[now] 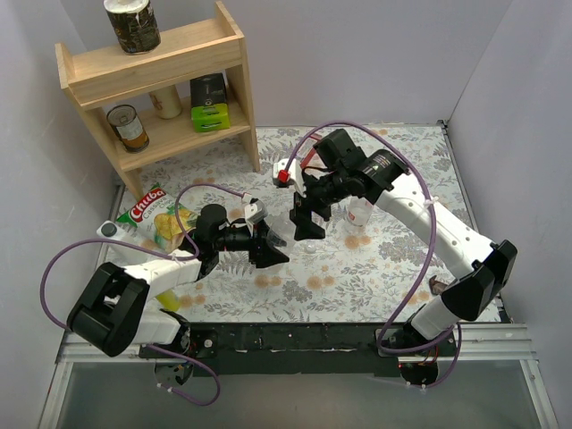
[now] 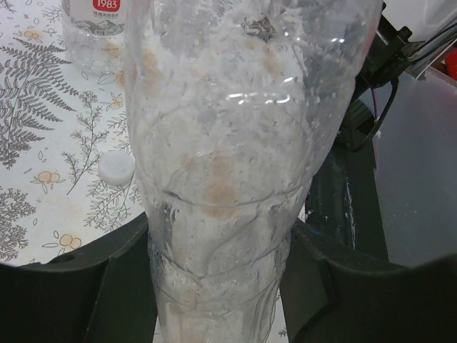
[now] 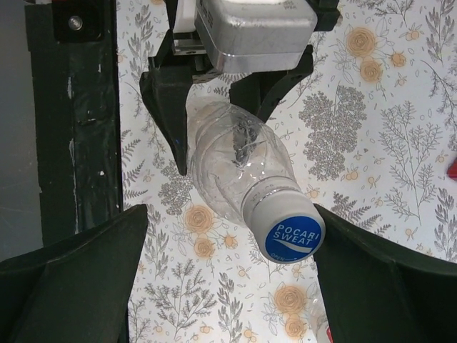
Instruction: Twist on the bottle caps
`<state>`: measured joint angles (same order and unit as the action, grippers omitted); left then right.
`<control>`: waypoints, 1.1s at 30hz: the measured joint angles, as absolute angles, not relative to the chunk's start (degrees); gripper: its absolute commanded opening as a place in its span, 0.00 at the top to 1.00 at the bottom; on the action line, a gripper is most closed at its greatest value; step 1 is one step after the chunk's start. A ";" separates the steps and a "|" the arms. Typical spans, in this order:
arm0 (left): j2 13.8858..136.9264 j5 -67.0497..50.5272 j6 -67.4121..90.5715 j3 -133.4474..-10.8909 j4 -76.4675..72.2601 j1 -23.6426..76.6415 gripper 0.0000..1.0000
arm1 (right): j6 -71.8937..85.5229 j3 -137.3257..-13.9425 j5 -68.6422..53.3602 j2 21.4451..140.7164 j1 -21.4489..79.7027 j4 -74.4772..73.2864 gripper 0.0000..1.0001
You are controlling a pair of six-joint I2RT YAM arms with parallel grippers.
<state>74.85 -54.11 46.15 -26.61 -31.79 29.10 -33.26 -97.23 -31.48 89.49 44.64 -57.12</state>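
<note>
My left gripper (image 2: 220, 239) is shut on the lower body of the plain clear bottle (image 2: 228, 143) and holds it tilted over the table. In the right wrist view the blue-and-white cap (image 3: 289, 232) sits on that bottle's neck (image 3: 235, 161). My right gripper (image 3: 232, 213) is open, one finger on each side of the cap, the right finger close to it. The pale whitish cap (image 2: 116, 169) lies on the table. The red-and-white labelled bottle (image 2: 93, 28) stands behind it, uncapped. From above, both grippers (image 1: 273, 248) (image 1: 307, 219) meet at mid-table beside the labelled bottle (image 1: 359, 214).
A wooden shelf (image 1: 161, 80) with cans and a green box stands at the back left. A chips bag (image 1: 156, 219) lies by the left arm. A red object (image 3: 452, 168) shows at the right edge of the right wrist view.
</note>
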 measured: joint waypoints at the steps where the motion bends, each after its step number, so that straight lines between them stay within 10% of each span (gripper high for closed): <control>1: 74.94 -54.19 46.50 -26.61 -32.01 29.10 1.00 | -33.26 -96.51 -31.11 88.90 44.64 -56.66 0.02; 19: 75.92 -53.08 49.08 -26.61 -33.19 28.16 1.00 | -31.83 -88.99 -25.54 86.46 44.58 -56.90 0.02; 33: 74.87 -54.48 24.71 -30.81 -14.37 27.66 1.00 | -41.01 -94.28 -24.12 82.65 42.46 -59.75 0.25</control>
